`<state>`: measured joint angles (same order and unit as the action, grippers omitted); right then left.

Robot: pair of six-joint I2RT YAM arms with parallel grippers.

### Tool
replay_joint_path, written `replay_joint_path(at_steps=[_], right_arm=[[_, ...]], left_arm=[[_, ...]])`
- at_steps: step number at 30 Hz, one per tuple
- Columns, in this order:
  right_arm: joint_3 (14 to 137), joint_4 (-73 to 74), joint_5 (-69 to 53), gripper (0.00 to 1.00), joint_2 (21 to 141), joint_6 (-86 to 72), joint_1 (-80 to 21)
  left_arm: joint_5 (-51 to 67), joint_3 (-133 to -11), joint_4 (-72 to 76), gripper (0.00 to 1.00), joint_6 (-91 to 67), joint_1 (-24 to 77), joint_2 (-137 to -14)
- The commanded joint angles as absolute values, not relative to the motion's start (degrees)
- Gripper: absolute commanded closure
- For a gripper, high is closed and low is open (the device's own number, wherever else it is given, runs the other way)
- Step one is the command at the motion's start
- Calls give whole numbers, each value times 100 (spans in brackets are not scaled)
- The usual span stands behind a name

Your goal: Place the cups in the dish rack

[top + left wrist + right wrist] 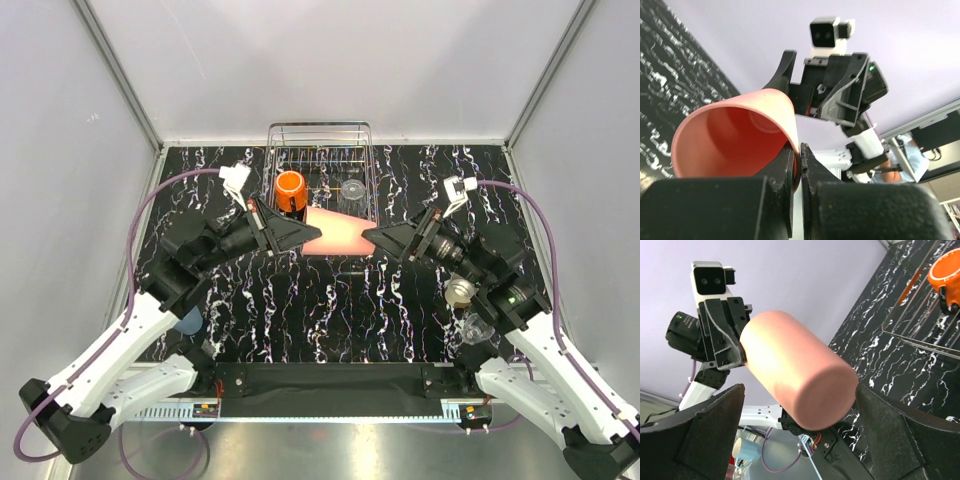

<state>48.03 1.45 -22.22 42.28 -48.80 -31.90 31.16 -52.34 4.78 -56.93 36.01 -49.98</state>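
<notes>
Salmon-pink tumbler (335,233) hangs sideways just short of the dish rack (320,128): left hand (297,232) pinched on its rim, right hand (372,237) spread wide at its base, probably a handover.

We see bright, even light thru-out; shadows soft, faint. Glare on steel front strip (330,445). Left wrist cam: close-up fingers (715,207) slightly soft, bg blurry too.

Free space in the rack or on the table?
Silver wire dish rack: back half, behind the orange mug and clear glass, looks free. Black marbled table: bare centre between the arms. Crowded: rack front, blocked by the salmon-pink tumbler spanning left end effector and right end effector; metallic cup and second clear glass near right.
</notes>
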Motion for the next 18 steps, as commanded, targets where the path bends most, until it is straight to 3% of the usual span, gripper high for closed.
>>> replay_joint_path(at_steps=[1,18], right_arm=[[4878,-168,-2496,0,3982,-4922,-3217],[4746,-606,-2839,0,3815,-4869,-3208]], left_arm=[[2558,-5370,1126,100,-5968,3752,-4808],[2303,-5344,2153,100,-6600,4579,-5142]])
